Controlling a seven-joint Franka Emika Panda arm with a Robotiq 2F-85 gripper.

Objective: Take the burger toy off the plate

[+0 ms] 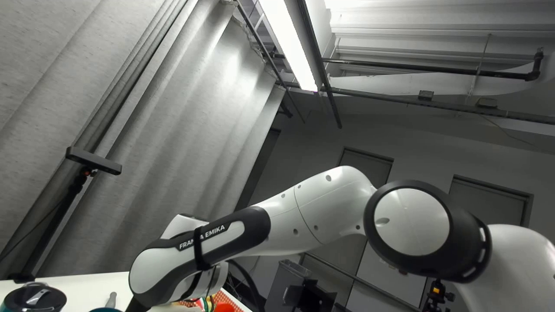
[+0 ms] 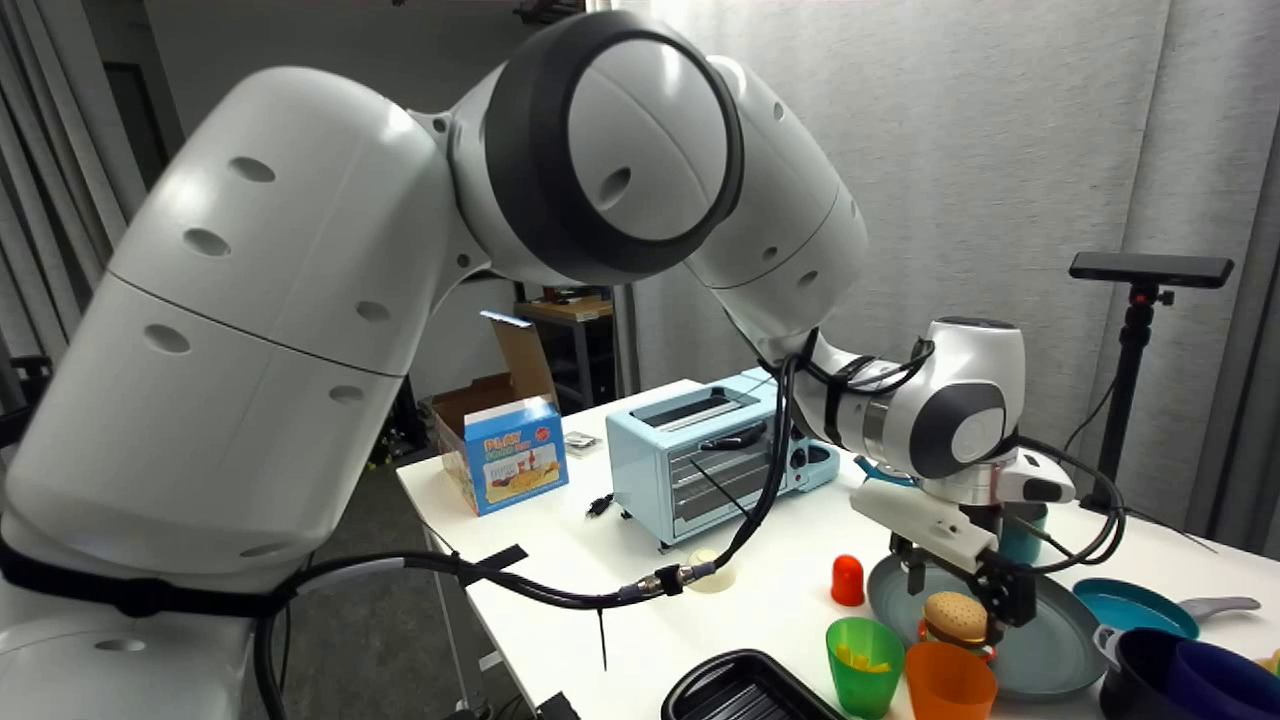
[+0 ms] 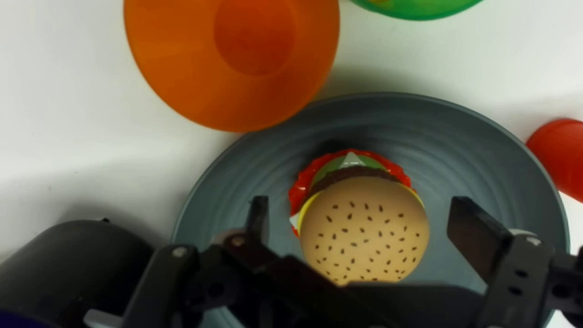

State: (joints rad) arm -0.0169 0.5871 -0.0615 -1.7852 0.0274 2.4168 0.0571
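The burger toy [image 3: 364, 232], with a tan seeded bun over red, green and brown layers, rests on the grey-green plate [image 3: 473, 150]. My gripper [image 3: 360, 209] is open in the wrist view, one finger to each side of the burger, with a gap on both sides. Part of the bun's near edge is hidden behind the gripper body. In an exterior view the burger toy [image 2: 955, 612] sits on the plate [image 2: 1050, 655] under the black fingers. Neither burger nor plate shows in an exterior view where the white arm [image 1: 195, 260] fills the lower part.
An orange cup [image 3: 182, 82] overlaps the plate's edge, beside a green cup [image 2: 865, 675] holding yellow pieces. A red piece [image 2: 847, 580] stands by the plate. Around it are a dark pot [image 2: 1140, 670], a teal pan [image 2: 1135, 607], a black tray [image 2: 750, 690] and a light-blue toaster oven [image 2: 640, 465].
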